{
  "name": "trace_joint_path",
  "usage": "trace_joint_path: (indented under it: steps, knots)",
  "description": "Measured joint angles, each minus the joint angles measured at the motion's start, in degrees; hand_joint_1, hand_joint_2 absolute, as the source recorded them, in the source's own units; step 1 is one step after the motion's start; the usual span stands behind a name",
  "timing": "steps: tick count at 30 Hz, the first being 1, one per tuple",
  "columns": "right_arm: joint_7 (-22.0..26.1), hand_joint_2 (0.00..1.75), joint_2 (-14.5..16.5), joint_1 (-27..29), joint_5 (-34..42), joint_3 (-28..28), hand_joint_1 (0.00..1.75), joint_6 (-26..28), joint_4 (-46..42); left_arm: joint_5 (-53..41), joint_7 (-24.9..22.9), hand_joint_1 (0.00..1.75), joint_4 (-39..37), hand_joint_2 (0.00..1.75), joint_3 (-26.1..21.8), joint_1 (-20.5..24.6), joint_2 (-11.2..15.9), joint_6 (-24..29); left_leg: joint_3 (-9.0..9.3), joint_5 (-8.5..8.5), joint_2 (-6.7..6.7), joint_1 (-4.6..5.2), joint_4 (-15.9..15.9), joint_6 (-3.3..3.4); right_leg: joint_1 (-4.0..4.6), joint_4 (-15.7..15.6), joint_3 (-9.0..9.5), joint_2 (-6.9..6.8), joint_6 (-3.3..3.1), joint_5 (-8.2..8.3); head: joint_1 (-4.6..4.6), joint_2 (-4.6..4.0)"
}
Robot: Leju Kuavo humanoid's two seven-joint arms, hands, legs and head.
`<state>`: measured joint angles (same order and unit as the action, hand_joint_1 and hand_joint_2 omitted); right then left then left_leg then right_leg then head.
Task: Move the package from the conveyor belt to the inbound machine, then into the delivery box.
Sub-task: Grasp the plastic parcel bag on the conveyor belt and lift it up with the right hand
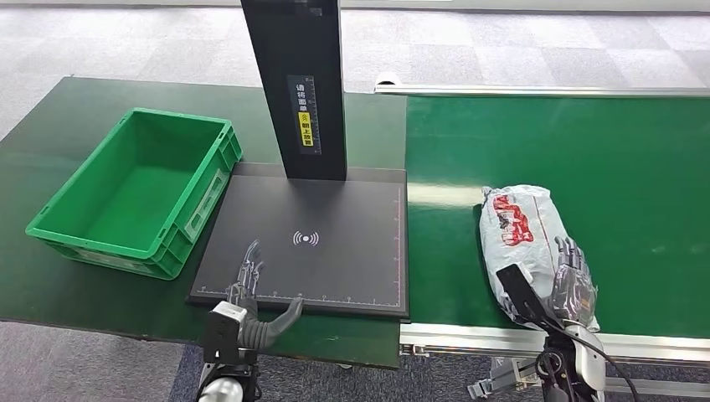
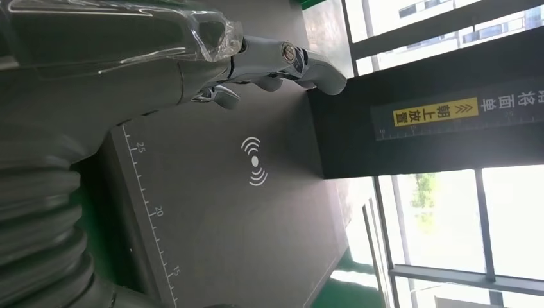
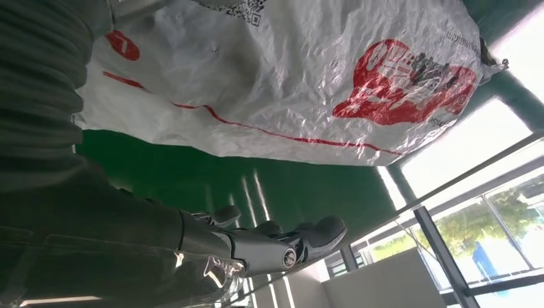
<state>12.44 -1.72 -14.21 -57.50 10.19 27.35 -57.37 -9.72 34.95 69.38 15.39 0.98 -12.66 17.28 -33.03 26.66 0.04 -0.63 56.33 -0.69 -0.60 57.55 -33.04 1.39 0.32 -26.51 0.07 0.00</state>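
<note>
A white plastic package (image 1: 523,230) with red print lies on the green conveyor belt (image 1: 619,167), near its front edge. My right hand (image 1: 572,280) hangs at the package's near right side, fingers spread and holding nothing. In the right wrist view a strip of belt (image 3: 212,173) separates the package (image 3: 308,83) from the right hand (image 3: 256,247). My left hand (image 1: 251,293) hovers open over the front edge of the inbound machine's black plate (image 1: 335,251). The left wrist view shows the left hand (image 2: 256,61) stretched above the plate (image 2: 244,212). The green delivery box (image 1: 205,197) stands empty left of the plate.
The machine's black post (image 1: 297,84) rises at the back of the plate and carries a yellow label. A silver rail (image 1: 519,339) runs along the belt's front edge. The box and plate rest on a dark green table (image 1: 50,285), with grey carpet beyond it.
</note>
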Motion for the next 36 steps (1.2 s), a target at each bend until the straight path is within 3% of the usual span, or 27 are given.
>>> trace_joint_path:
  steps: [10,17,23,36]
  knots:
    - [1.3,1.75,1.0,-6.6,0.7,-1.3,0.0,-0.3,10.0,0.5,-0.1,0.0,-1.4,1.75,0.5,1.2,0.0,-0.3,-0.02,-0.01,-0.01,0.0,0.0,0.0,0.0,0.0,0.0,-0.03,0.0,0.0,0.01,0.0]
    - [2.0,1.75,4.5,-11.6,1.6,-5.1,0.0,-1.9,19.2,1.0,-0.2,0.0,-3.1,1.75,1.3,2.5,-0.2,-0.3,0.01,-0.05,-0.03,-0.01,0.0,0.0,0.01,0.0,0.0,-0.05,-0.01,0.01,-0.01,0.0]
    - [1.6,1.75,7.0,-12.3,2.1,-7.3,0.0,-2.1,24.8,1.5,-0.2,0.0,-4.0,1.75,2.0,2.6,-0.3,0.0,-0.06,-0.04,-0.08,0.0,0.0,0.0,0.01,0.0,-0.02,-0.12,0.01,-0.01,0.0,0.0]
    - [0.1,1.75,8.6,-12.5,2.8,-8.8,0.0,0.2,30.6,1.5,-1.0,0.0,-4.5,1.75,2.2,2.6,-0.4,-0.2,-0.01,-0.04,-0.09,0.0,0.0,0.01,0.01,0.0,-0.01,-0.15,0.01,-0.01,0.0,0.0]
